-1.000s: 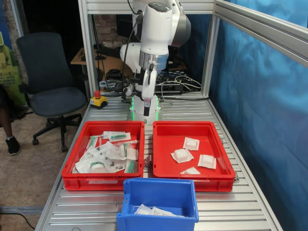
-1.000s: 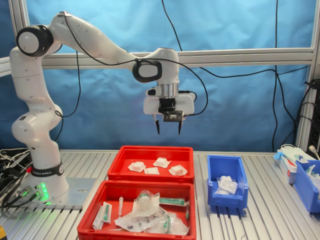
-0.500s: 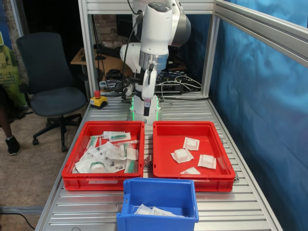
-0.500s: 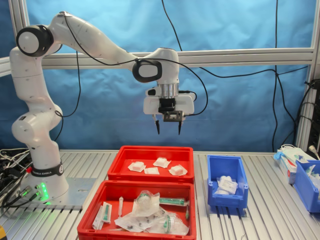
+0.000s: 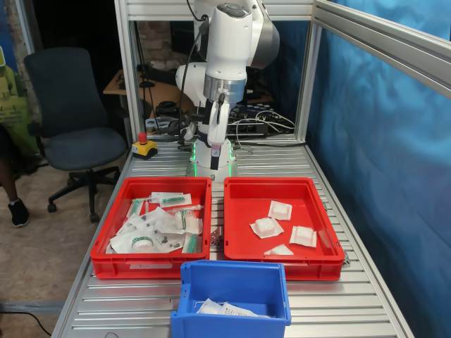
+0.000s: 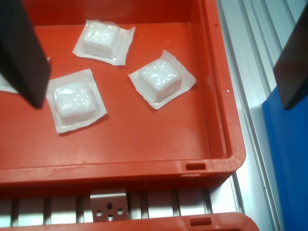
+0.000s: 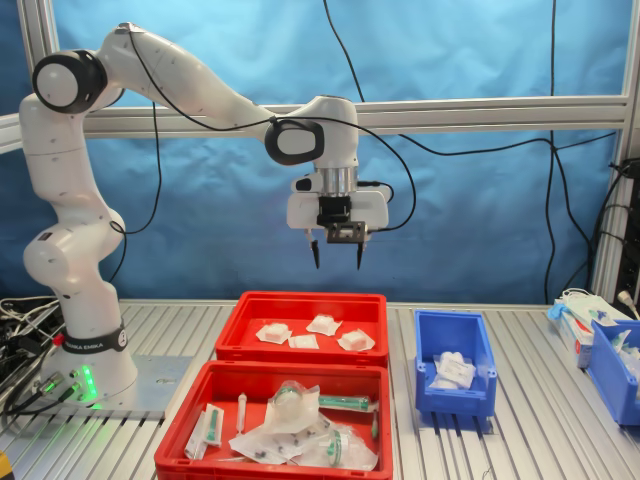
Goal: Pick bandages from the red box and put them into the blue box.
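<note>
Jaws: spread wide and empty, the gripper (image 7: pixel 337 255) hanging well above the red box (image 7: pixel 372 318) in the second exterior view, fingers (image 6: pixel 23 53) pointing straight down. Red box, far tray in the second exterior view: four bandages (image 7: pixel 351 341) lying flat and apart on its floor; the wrist view shows three clearly, a fourth mostly hidden behind a finger. Twin red tray (image 7: pixel 195 425): heaped green-marked wrappers, not wanted. Blue box (image 7: pixel 455 363): on the second exterior view's right of the red box, already holding some white packets (image 7: pixel 452 369). Step in hand, by judgement: holding still above the red box, descent onto one bandage not yet begun. Best candidate is the packet (image 6: pixel 162 78) lying nearest the box's side wall, with bare floor on all sides. Centre over its puffy middle, keep the fingers clear of the wall and of neighbouring seals, come straight down, close on the raised centre rather than the thin edge.
</note>
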